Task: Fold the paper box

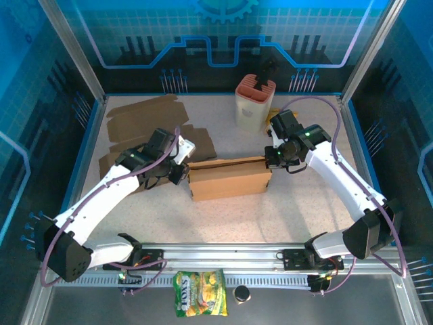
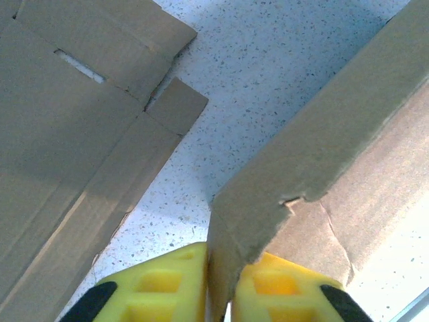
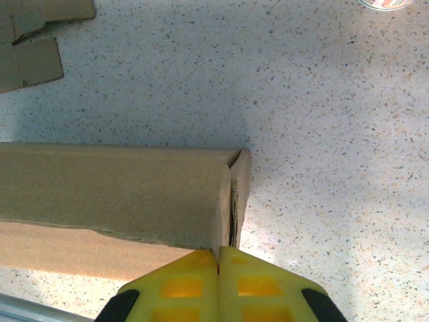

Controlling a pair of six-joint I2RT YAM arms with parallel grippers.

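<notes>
- Closest to me, down on the metal ledge in front of the arm bases, sits a yellow-green chip bag [image 1: 200, 302] with a small dark round thing [image 1: 241, 294] just beside it on the right.
- Behind those, a silver rail [image 1: 223, 252] runs between the two bases.
- Middle of the speckled desk [image 1: 298, 210] is the paper box [image 1: 229, 178]. It's brown cardboard, lying long-ways left to right, with one arm at each end.
- Left hand [image 1: 177, 169] is at the box's left end. From its wrist cam the left hand [image 2: 221, 268] has its yellow fingers [image 2: 161, 288] clamped on a cardboard wall of the box [image 2: 348, 127], one finger on each side with the edge sandwiched between them.
- Right hand [image 1: 272, 157] is at the box's right end. Its wrist cam shows the right hand [image 3: 218, 258] with its fingers [image 3: 181, 285] pressed almost together, barely a hairline between them. The tips sit right up against the end corner of the box [image 3: 114, 194], and there's most likely thin cardboard pinched between them.
- Flat unfolded cardboard sheet [image 1: 145, 122] lies on the back-left part of the desk, behind the left arm. The left cam catches it too [image 2: 74, 147], slot and creases visible, a strip of bare desk between it and the box.
- Pinkish tub [image 1: 254, 101] stands upright at the back, near the right arm's wrist.
</notes>
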